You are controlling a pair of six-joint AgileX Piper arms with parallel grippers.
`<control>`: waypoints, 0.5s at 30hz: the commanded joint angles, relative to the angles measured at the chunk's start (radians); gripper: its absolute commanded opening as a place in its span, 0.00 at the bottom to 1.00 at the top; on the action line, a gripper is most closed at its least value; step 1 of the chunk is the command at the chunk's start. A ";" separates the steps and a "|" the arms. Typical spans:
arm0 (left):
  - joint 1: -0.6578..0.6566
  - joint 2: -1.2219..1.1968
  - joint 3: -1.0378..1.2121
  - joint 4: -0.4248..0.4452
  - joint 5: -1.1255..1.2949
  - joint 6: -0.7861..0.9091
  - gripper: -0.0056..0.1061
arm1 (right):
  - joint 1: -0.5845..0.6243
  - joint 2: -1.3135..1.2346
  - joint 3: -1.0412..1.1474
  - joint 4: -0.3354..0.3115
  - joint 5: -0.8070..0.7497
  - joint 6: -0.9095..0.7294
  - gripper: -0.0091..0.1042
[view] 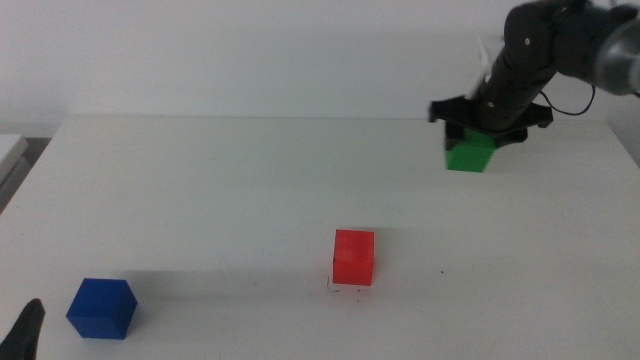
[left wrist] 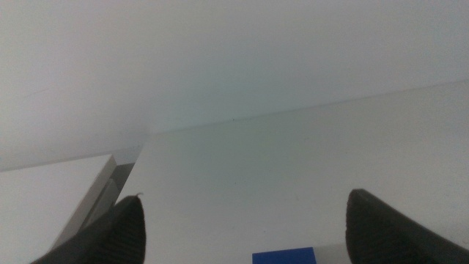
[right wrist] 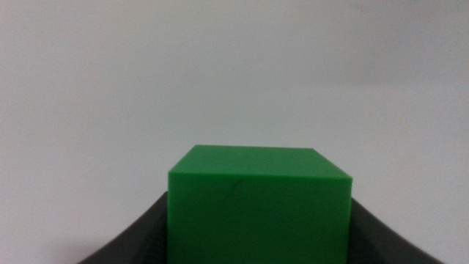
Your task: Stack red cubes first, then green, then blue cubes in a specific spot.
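The red cube (view: 353,257) stands on the white table at the centre front, on the spot marked by tiny dark specks (view: 345,291). The green cube (view: 470,153) is at the back right, held between the jaws of my right gripper (view: 487,128), which press against both of its sides (right wrist: 258,213). It is lifted off the table. The blue cube (view: 101,307) sits at the front left. My left gripper (view: 27,330) waits at the bottom left corner, open, with the blue cube's top (left wrist: 284,256) showing between its jaws.
A pale tray or board edge (view: 8,150) lies at the table's left side. The table's back edge meets a white wall (view: 300,60). The right arm (view: 540,50) reaches in from the upper right.
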 commanded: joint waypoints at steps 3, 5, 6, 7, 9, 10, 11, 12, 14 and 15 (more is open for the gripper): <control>0.000 -0.003 0.000 0.000 -0.012 -0.002 0.89 | 0.187 -0.228 0.224 -0.086 -0.090 0.213 0.08; 0.000 -0.003 0.000 0.000 -0.012 -0.002 0.89 | 0.282 -0.251 0.236 -0.152 -0.040 0.342 0.08; 0.000 -0.003 0.000 0.000 -0.012 -0.002 0.89 | 0.329 -0.251 0.224 -0.176 -0.012 0.381 0.08; 0.000 -0.003 0.000 0.000 -0.012 -0.002 0.89 | 0.363 -0.247 0.208 -0.206 0.018 0.420 0.08; 0.000 -0.003 0.000 0.000 -0.012 -0.002 0.89 | 0.438 -0.226 0.172 -0.253 0.080 0.483 0.08; 0.000 -0.003 0.000 0.000 -0.012 -0.002 0.89 | 0.461 -0.216 0.156 -0.261 0.105 0.505 0.08; 0.000 -0.003 0.000 0.000 -0.012 -0.002 0.89 | 0.487 -0.199 0.138 -0.266 0.122 0.529 0.08; 0.000 -0.003 0.000 0.000 -0.012 -0.002 0.89 | 0.498 -0.189 0.122 -0.266 0.130 0.544 0.08; 0.000 -0.003 0.000 0.000 -0.012 -0.002 0.89 | 0.506 -0.168 0.101 -0.254 0.132 0.567 0.08; 0.000 -0.003 0.000 0.000 -0.012 -0.002 0.89 | 0.508 -0.159 0.097 -0.257 0.132 0.580 0.08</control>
